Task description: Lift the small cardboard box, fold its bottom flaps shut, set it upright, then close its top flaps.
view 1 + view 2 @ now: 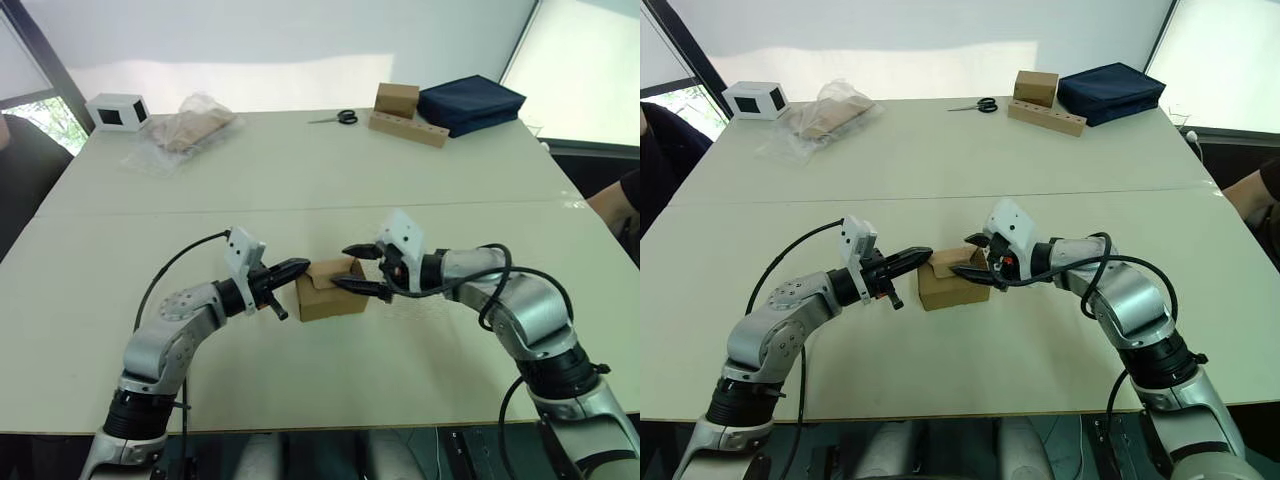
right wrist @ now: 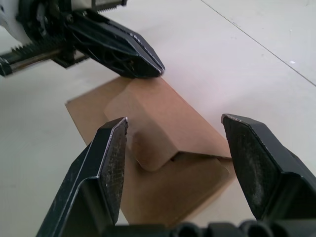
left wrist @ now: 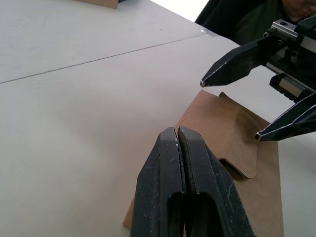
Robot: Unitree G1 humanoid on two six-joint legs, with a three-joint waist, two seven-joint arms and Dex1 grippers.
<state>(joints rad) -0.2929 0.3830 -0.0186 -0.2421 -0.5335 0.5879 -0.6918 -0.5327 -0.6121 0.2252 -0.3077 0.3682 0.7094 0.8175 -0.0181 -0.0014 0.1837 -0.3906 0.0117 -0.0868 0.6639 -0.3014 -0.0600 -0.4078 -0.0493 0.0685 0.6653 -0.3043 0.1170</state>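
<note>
The small cardboard box (image 1: 331, 290) stands upright at the table's (image 1: 300, 170) near centre, the left gripper (image 1: 292, 270), fingers pressed together, touching its top edge, the right gripper (image 1: 358, 269) partly open above the top flaps (image 2: 163, 131).

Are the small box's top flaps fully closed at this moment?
Not fully. The tongue flap is folded over the small cardboard box, but its rounded edge lifts above the panel below, untucked.

Pale table (image 1: 300, 170) with centre seam; white wall behind; bright windows (image 1: 580, 70) at corners
</note>
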